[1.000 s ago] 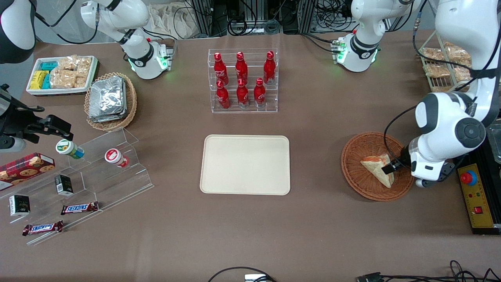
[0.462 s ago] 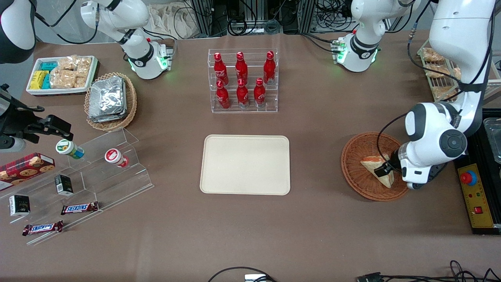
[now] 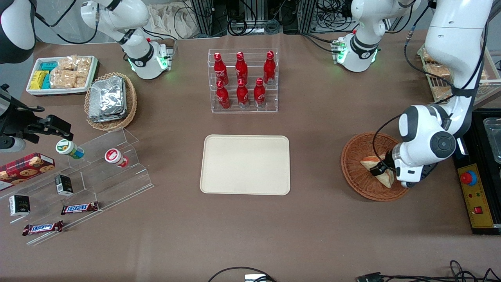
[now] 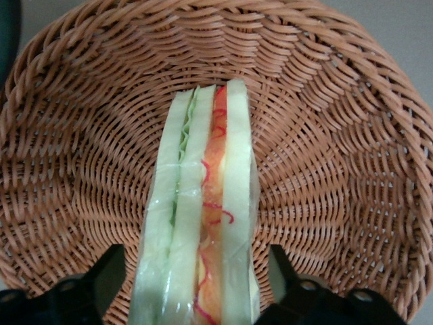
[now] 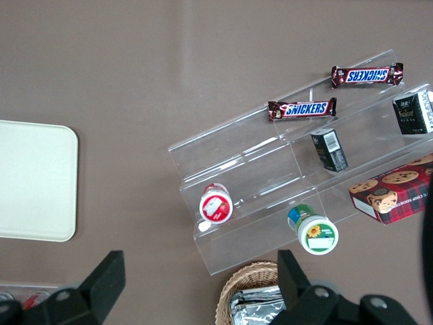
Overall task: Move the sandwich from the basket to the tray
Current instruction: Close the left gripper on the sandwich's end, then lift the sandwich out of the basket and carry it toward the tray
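Gripper (image 3: pixel 379 169) down in the basket (image 3: pixel 356 178), my fingers (image 4: pixel 81 291) spread either side of the sandwich (image 4: pixel 203 230); whether they touch it I can't tell. Tray (image 3: pixel 245 165) lies well apart, toward the parked arm's end.

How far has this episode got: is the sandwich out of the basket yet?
Not yet. Done: the claw has reached the basket, its fingers open on either side of the sandwich. In hand: the grasp, since the wrist view shows gaps between fingers and bread. The sandwich lies in the basket. Left: closing, lifting, carrying and setting it on the tray, which holds nothing.
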